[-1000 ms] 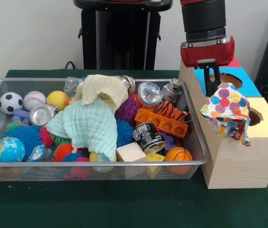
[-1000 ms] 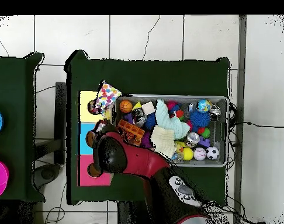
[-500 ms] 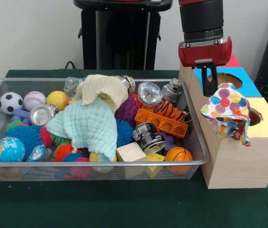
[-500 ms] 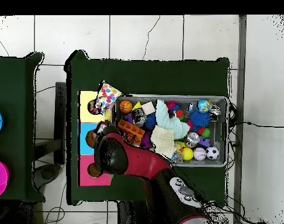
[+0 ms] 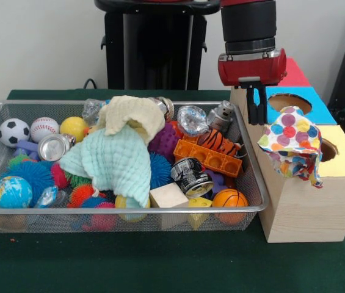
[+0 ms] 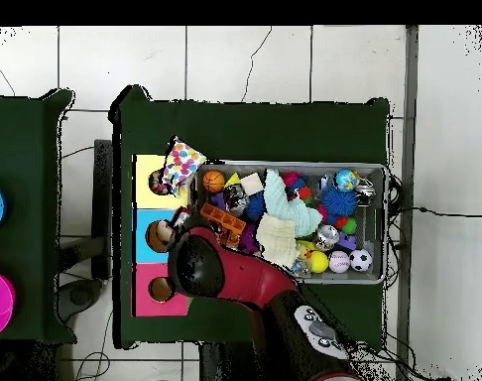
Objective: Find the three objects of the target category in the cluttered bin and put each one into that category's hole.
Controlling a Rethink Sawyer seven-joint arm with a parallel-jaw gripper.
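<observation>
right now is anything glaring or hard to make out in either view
Front view: even light, small glints on the crushed cans and foil, soft shadow under the bin; the hand is dark against the wooden box, so it is plainly closed and empty. Overhead view: the arm hides the bin's corner nearest the box, and the toys look tiny.

**Cloths at the bin and the box**

A polka-dot cloth (image 5: pixel 291 146) is draped over the edge of the wooden box (image 5: pixel 306 201), partly covering the yellow section's hole (image 5: pixel 327 149). In the wire bin (image 5: pixel 13 220), a mint-green cloth (image 5: pixel 116 160) is spread over the toys, with a pale yellow cloth (image 5: pixel 132 114) bunched just behind, touching it.
</observation>
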